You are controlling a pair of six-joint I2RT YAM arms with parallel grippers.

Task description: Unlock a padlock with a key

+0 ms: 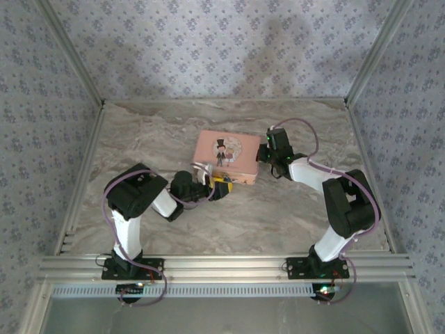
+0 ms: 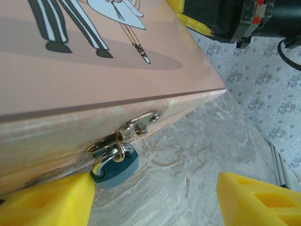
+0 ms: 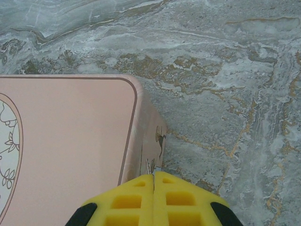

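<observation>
Teal and small, the padlock [image 2: 115, 169] is hanging from a silver hasp [image 2: 138, 125] on the front wall of the pink tin [image 2: 178, 70], its body dangling just above the marble table [image 2: 202, 155]. The left gripper [image 2: 155, 202] is hovering at that same front wall with its yellow jaws spread. One finger [image 2: 47, 202] is touching or almost touching the padlock's side, and the other is sitting well apart from it. Seen from above, this left gripper [image 1: 221, 186] is sitting at the tin's near long edge. The right gripper [image 1: 264, 157] is resting at the tin's right end, and in its own wrist view its jaws [image 3: 154, 181] are pressed together against the tin's corner. Whether anything thin is pinched between them I cannot tell, and I cannot make out a key.

The step in hand is looking like steadying the lock body. To do it well, the left jaws should probably be centring on the padlock before closing, so both pads are meeting its flat sides at once and not pushing it sideways along the tin's wall. Because it is swinging freely from the hasp, a slow closure would suit it. The grip should be leaving its underside open, away from the tin, for a key. The right arm, bearing on the tin's end, may be helping to stop the tin from sliding.
</observation>
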